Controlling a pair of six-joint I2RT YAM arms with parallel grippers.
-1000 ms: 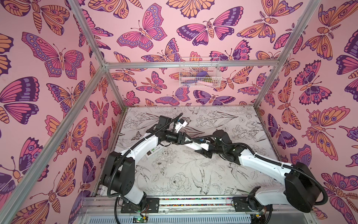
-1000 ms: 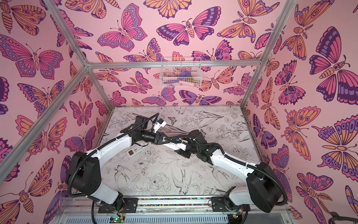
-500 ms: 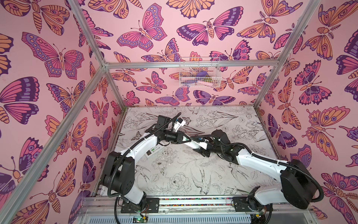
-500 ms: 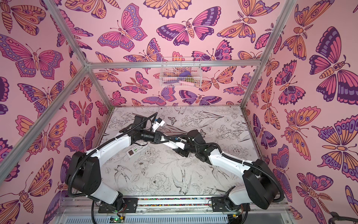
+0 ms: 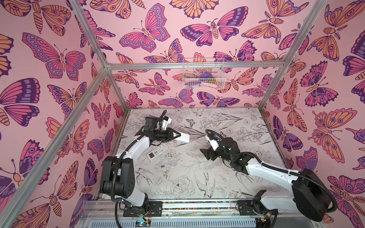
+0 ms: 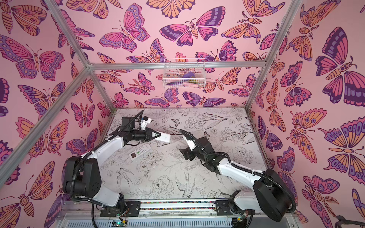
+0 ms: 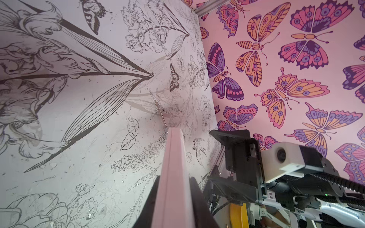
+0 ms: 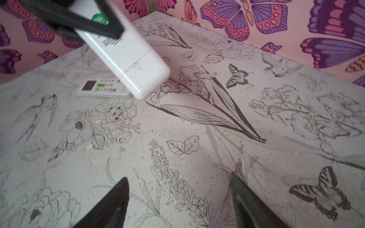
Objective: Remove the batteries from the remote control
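Left fingers [image 8: 69, 19] clamping white remote [image 8: 136, 67], green label [image 8: 98, 19] unreadable, right fingers [image 8: 110, 205] apart

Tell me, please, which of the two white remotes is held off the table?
The remote clamped in the left tool; the other remote lies buttons-up on the table.
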